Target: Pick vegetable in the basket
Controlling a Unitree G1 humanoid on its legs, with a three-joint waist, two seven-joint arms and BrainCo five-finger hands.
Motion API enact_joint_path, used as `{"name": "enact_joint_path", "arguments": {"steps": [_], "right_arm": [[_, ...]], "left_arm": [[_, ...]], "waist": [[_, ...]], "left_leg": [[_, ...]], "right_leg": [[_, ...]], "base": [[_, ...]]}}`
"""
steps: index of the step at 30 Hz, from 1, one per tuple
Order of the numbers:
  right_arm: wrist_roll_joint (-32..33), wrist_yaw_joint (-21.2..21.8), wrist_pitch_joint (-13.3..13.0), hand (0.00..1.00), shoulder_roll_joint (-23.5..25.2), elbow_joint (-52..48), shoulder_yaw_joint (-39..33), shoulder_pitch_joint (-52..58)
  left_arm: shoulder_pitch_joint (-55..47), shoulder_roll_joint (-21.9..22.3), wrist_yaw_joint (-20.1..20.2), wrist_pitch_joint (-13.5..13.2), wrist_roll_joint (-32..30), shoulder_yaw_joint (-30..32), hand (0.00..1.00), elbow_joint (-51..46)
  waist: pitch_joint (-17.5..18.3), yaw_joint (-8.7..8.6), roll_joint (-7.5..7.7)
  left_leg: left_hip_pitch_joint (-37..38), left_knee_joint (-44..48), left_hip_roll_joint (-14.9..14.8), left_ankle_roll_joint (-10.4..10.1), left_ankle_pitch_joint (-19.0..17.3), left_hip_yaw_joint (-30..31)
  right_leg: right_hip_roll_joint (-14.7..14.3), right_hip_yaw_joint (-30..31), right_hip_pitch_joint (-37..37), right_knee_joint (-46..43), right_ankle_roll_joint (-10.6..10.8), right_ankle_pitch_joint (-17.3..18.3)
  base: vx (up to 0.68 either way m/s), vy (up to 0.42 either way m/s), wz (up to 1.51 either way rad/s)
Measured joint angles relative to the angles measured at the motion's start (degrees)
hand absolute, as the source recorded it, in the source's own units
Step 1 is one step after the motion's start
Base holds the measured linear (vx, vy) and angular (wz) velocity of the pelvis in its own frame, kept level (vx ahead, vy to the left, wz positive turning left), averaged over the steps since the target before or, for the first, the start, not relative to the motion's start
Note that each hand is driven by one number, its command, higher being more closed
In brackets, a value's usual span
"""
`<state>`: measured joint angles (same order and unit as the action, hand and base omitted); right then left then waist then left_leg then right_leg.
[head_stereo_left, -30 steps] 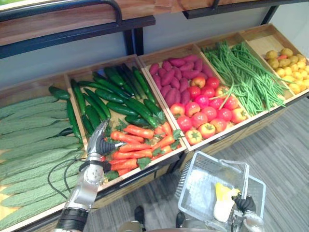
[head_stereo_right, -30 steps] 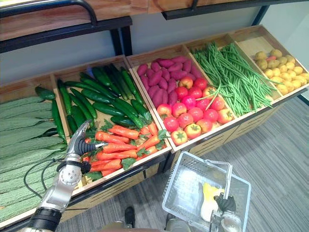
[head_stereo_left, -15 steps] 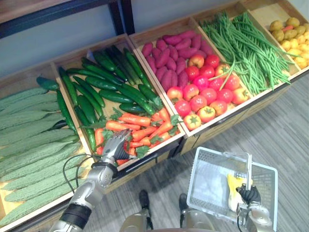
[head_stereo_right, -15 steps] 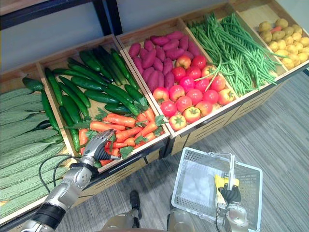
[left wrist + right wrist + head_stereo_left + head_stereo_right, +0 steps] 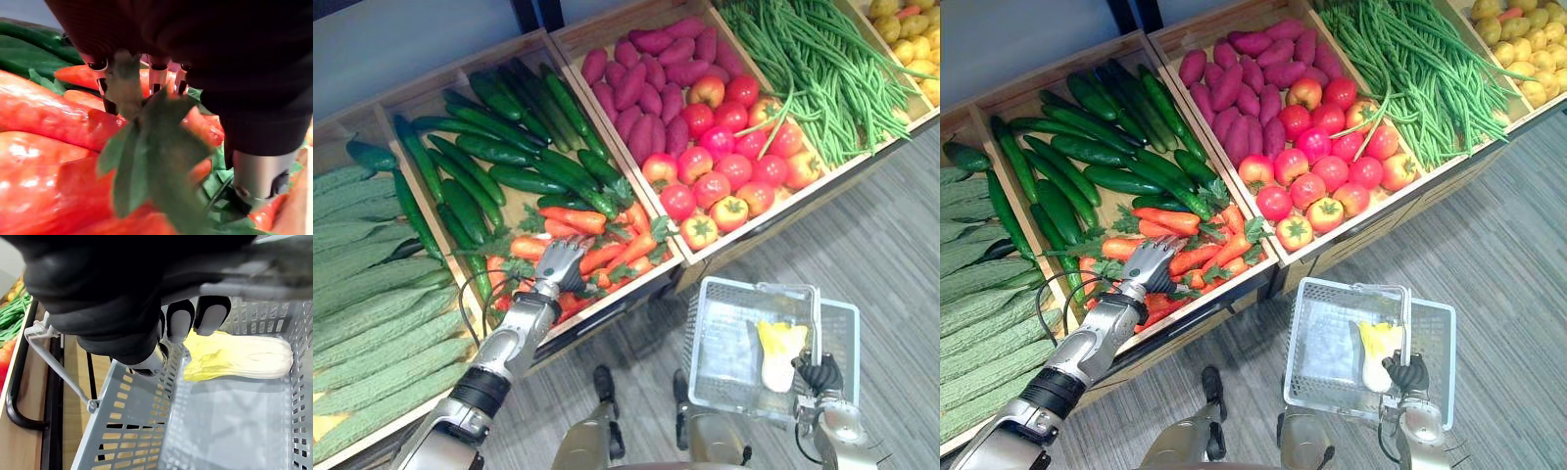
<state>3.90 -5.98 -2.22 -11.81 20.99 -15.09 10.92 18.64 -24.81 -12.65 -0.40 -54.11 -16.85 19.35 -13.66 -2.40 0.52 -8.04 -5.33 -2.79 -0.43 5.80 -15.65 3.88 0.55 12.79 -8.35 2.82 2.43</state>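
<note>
L hand [image 5: 560,266] now down on carrots [image 5: 573,219] (grip unclear); R hand [image 5: 818,375] holds basket [image 5: 724,333].

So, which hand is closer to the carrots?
Left. The left hand sits right on the carrots; the right hand holds the basket handle, well apart from them.

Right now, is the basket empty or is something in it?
Not empty. One pale yellow cabbage lies inside the grey basket, which the right hand holds by its handle.
</note>
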Motion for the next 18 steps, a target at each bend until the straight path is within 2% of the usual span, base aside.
{"name": "enact_joint_path", "arguments": {"steps": [4,10,18], "right_arm": [[0.04,0.00,0.01,1.00,0.07,-0.06,-0.01,-0.48],[0.02,0.00,0.03,1.00,0.12,-0.05,-0.01,-0.52],[-0.01,-0.02,0.02,1.00,0.15,2.05,-0.02,-2.44]], "left_arm": [[0.21,0.62,0.13,0.01,2.48,2.48,1.00,1.02],[-0.74,1.68,0.20,0.08,4.59,4.30,1.00,2.08],[-3.66,1.56,-0.28,0.12,6.11,8.90,1.00,1.93]], "waist": [[-1.46,-0.14,0.24],[-1.51,-0.46,0.26],[-1.53,-1.85,0.22]], "left_leg": [[0.49,-0.01,0.00,0.02,0.00,-0.23],[0.93,-0.02,0.03,0.02,0.01,-0.16],[2.23,-0.02,0.66,0.04,0.04,1.18]], "right_leg": [[-0.11,0.61,-0.01,-0.46,-0.02,0.02],[-0.14,0.68,-0.43,-0.42,-0.01,0.01],[0.10,-0.63,-2.86,0.86,0.05,-0.03]], "base": [[-0.01,-0.013,-0.05],[0.00,0.000,0.00],[0.02,-0.005,0.08]]}}
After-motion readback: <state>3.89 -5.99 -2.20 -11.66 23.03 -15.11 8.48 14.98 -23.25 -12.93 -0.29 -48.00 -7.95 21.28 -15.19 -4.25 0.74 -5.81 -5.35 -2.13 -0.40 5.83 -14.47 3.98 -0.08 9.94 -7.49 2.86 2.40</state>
